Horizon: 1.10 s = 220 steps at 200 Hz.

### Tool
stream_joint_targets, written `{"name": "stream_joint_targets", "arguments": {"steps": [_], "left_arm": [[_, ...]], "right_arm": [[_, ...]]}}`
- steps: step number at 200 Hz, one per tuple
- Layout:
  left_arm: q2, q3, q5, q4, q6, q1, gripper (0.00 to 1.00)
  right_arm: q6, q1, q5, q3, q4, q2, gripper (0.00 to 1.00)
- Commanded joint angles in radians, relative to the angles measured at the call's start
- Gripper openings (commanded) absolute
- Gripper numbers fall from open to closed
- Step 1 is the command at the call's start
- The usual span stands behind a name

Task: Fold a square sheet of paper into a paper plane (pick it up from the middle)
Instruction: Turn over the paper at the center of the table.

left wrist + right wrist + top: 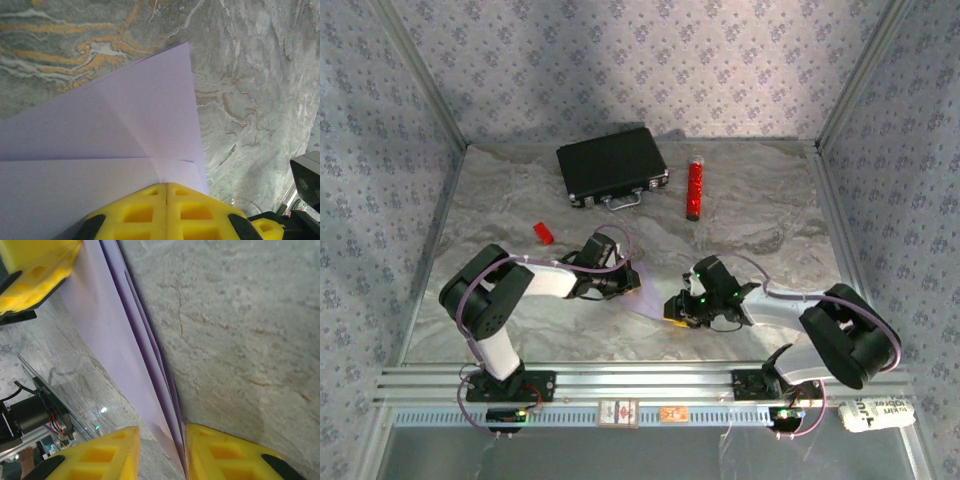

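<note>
Clamping the creased pale lilac paper sheet [125,125] near the grey marbled worktop's [770,200] front, my left hand [166,187] grips it. My right hand [162,450] straddles the folded layers, narrowly parted. Closing askew could skew the crease.

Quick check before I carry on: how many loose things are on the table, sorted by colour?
Black: 1, the case
Red: 2, the cylinder and the small block
Lilac: 1, the folded paper
Total: 4
</note>
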<state>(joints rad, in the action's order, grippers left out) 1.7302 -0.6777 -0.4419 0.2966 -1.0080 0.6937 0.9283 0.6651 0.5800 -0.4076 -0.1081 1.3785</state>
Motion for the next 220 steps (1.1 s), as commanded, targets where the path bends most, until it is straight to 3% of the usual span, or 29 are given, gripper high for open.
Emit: {"name": "stream_joint_targets", "arguments": {"steps": [1,67,115,166,220], "left_arm": [[0.012,0.022,0.013,-0.009,-0.003,-0.006,0.04],[0.008,0.017,0.017,-0.014,-0.006,-0.005,0.05],[-0.037,0.008,0.013,-0.029,-0.007,-0.006,0.17],[-0.173,-0.028,0.046,-0.152,0.048,-0.006,0.36],[-0.384,0.04,0.125,-0.274,0.098,-0.015,0.36]], "right_arm": [[0.004,-0.005,0.026,-0.026,-0.037,0.028,0.29],[-0.018,-0.021,0.043,-0.043,-0.068,0.083,0.19],[-0.046,-0.029,0.046,-0.028,-0.041,0.074,0.06],[-0.092,-0.03,-0.002,-0.026,0.04,-0.01,0.05],[-0.129,-0.03,-0.11,-0.016,0.209,-0.182,0.05]]}}
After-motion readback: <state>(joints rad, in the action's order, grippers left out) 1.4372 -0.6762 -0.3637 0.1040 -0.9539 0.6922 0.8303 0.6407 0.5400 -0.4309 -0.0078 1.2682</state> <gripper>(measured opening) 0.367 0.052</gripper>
